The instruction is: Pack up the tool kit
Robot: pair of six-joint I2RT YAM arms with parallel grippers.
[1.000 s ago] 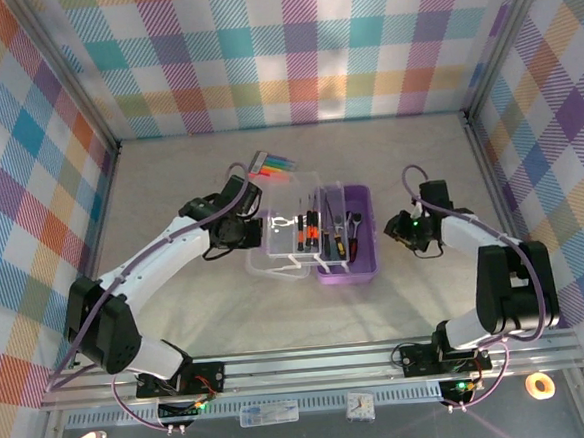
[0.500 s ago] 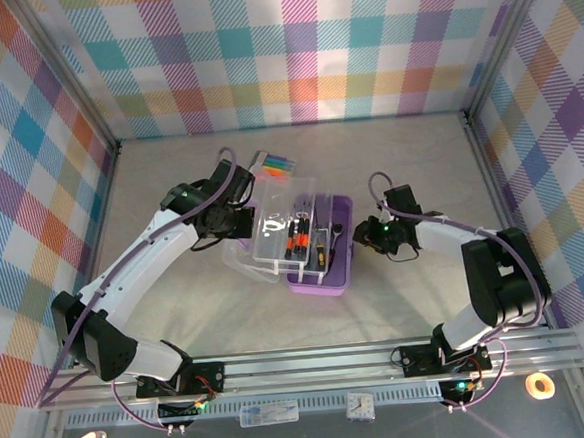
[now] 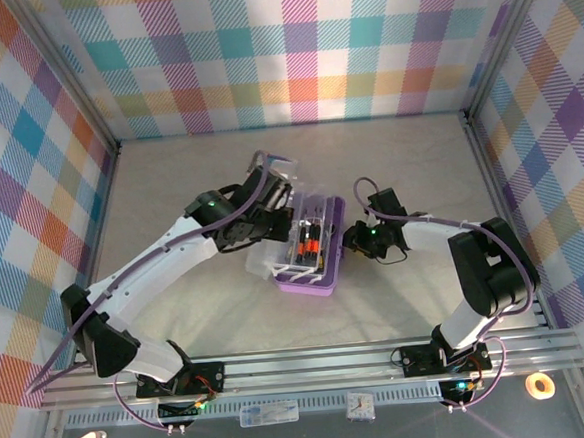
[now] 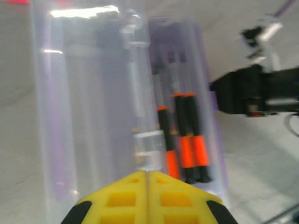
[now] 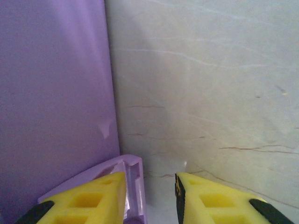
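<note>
Marbled tabletop (image 3: 170, 187) bears purple plastic tool kit (image 3: 312, 286); left gripper (image 4: 147, 173) closed empty, right gripper (image 5: 149, 179) half-open.

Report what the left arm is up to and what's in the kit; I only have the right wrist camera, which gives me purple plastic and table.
Observer: The left gripper is shut, fingers pressed together, pointing at the clear lid just ahead of it.
Operator: Now say what's inside.
Observer: Black-and-orange screwdrivers lie side by side in a clear tray above the purple base, beside the lid.
Operator: Place my gripper from above.
Observer: The right gripper sits at the base's right side, across the kit from the left gripper.
</note>
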